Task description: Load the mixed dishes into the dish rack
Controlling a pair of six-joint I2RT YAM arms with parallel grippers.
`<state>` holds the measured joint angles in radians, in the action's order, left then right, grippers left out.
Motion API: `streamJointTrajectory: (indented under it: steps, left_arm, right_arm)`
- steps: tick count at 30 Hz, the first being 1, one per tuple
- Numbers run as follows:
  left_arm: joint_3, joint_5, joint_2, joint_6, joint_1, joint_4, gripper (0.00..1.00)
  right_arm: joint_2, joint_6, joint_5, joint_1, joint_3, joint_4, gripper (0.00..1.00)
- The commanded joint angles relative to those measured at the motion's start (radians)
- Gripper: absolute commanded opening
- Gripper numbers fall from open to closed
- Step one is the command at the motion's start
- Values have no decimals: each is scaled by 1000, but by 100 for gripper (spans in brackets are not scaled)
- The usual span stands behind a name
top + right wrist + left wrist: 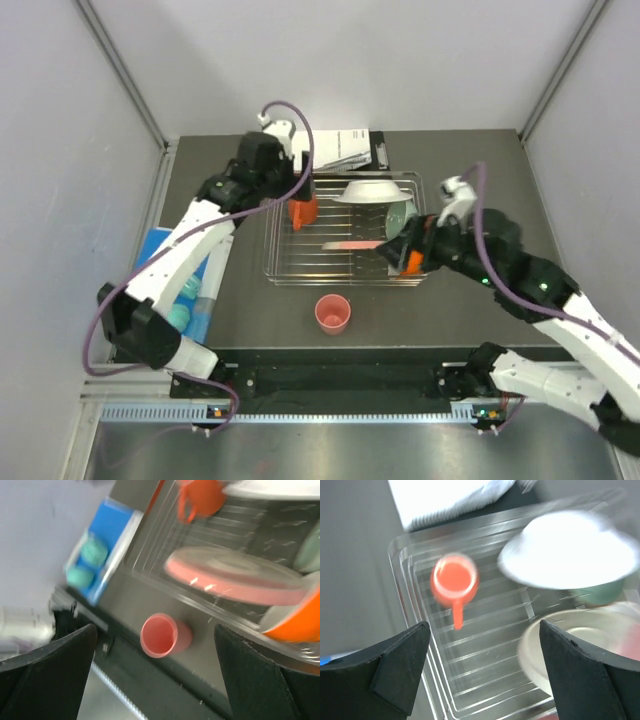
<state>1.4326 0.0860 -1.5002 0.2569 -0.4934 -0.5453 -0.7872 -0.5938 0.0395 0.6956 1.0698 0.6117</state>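
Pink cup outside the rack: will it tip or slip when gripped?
Probably light: the pink cup is small and looks empty. It stands upright on the table and has no handle, so a side nudge may slide or tip it. Its smooth round wall could slip in a pinch.

a dark grey worktop (240, 320) is boxed in by plain pale walls: a back wall (350, 60), a left wall (50, 200) and a right wall (590, 180). slim metal posts (120, 70) mark the rear corners. a toothed pale rail (330, 412) and brushed steel sheet (330, 450) line the near edge. the light is soft and even.
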Motion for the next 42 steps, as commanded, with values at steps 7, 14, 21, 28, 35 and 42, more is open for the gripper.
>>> streamJointTrajectory:
  steps: [7, 14, 21, 28, 35, 42]
  left_arm:
    - [212, -249, 309, -334, 38, -191, 99]
    - [32, -258, 504, -323, 42, -162, 98]
    - [-40, -267, 574, -291, 42, -156, 97]
    - [-110, -249, 610, -260, 42, -131, 96]
    - [-138, -250, 623, -262, 42, -110, 96]
    - [-181, -275, 653, -229, 47, -93, 96]
  right_arm:
    - [-444, 86, -536, 717, 234, 171, 92]
    - [-472, 59, -579, 725, 128, 171, 84]
    - [-414, 17, -552, 660, -13, 68, 60]
    - [-448, -1, -451, 590, -102, -59, 58]
    - [-492, 12, -354, 512, -151, -168, 55]
    - [-609, 41, -283, 489, -137, -213, 51]
